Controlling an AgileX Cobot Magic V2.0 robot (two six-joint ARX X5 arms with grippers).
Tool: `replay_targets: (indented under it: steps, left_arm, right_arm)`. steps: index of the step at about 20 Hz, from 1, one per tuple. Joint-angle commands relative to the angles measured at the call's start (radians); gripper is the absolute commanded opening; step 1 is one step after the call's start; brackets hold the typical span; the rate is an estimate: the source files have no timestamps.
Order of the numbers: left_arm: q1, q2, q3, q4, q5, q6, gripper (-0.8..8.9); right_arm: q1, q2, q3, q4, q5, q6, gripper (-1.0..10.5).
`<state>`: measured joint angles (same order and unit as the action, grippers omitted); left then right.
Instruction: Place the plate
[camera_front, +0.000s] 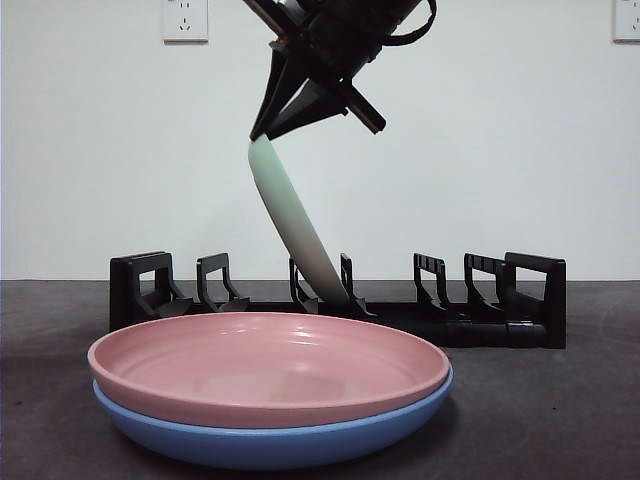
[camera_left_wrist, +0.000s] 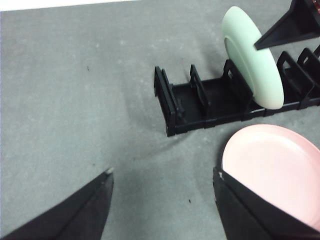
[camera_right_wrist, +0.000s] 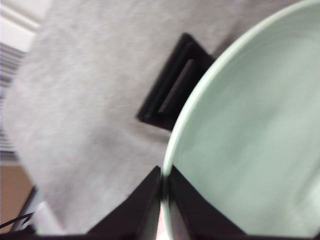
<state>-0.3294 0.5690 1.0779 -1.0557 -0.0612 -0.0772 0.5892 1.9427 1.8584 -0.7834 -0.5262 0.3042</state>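
Observation:
A pale green plate (camera_front: 295, 225) stands on edge and tilted, its lower rim down in a middle slot of the black dish rack (camera_front: 480, 320). My right gripper (camera_front: 262, 135) comes in from above and is shut on the plate's upper rim; the right wrist view shows the plate (camera_right_wrist: 250, 125) filling the picture, its rim pinched by the right gripper (camera_right_wrist: 164, 175). In the left wrist view the green plate (camera_left_wrist: 252, 60) leans in the rack (camera_left_wrist: 200, 107). My left gripper (camera_left_wrist: 162, 175) hangs open over the grey table, holding nothing.
A pink plate (camera_front: 270, 365) lies stacked on a blue plate (camera_front: 270, 440) in front of the rack, near the table's front. The pink plate (camera_left_wrist: 275, 160) lies well below one left jaw. The rack has several other upright dividers on both sides.

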Motion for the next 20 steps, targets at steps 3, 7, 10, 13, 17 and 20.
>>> replay_targets:
  steps: [3,7,10,13,17,20]
  left_arm:
    - [-0.001,0.005,0.016,0.040,0.002,0.008,3.13]
    - [-0.001,0.005,0.016,0.050,0.002,0.006,3.13]
    - [-0.001,0.005,0.016,0.051,0.002,0.006,3.13]
    - [-0.001,0.005,0.016,0.053,0.002,0.006,3.12]
    - [-0.001,0.005,0.016,0.054,0.002,0.005,3.12]
    - [-0.001,0.005,0.016,0.054,0.002,0.005,3.12]
  right_arm:
    - [0.013,-0.056,0.034,-0.002,-0.024,-0.011,0.1]
    - [0.013,-0.121,0.034,-0.024,-0.024,-0.034,0.1]
    - [0.023,-0.178,0.034,-0.058,-0.024,-0.079,0.1]
    - [0.050,-0.237,0.034,-0.108,0.008,-0.159,0.1]
    - [0.132,-0.317,-0.014,-0.157,0.164,-0.219,0.1]
    - [0.192,-0.430,-0.201,-0.056,0.204,-0.219,0.1]
